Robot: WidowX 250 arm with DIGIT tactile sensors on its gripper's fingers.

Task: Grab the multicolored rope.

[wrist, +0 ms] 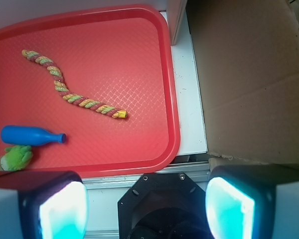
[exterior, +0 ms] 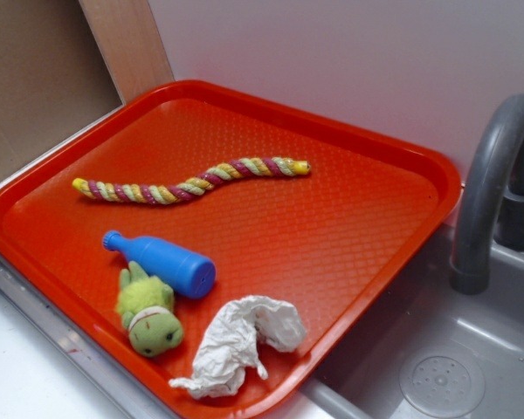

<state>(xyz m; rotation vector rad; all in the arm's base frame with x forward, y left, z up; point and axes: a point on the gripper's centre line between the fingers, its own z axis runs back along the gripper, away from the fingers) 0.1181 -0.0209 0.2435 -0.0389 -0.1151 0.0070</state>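
We are seeing the multicolored rope [exterior: 192, 182] lying in a loose wave across the middle of the red tray [exterior: 358, 218], stretching from the tray's left part toward its centre, free of every other thing. Below it in the exterior view, the blue bottle [exterior: 164, 262] is lying on its side, and the green plush toy [exterior: 148, 316] is resting just beside it, touching its lower flank. The crumpled white paper [exterior: 240, 342] is sitting near the tray's front edge, to the right of the toy. A grey faucet [exterior: 489, 192] is arching over the grey sink [exterior: 437, 367] at the right. In the wrist view, our tool [wrist: 147, 206] is hovering off the tray, over the white tabletop [wrist: 187, 99], with its two fingers [wrist: 60, 209] standing wide apart and holding nothing. The rope is lying well away from the tool, across the tray.
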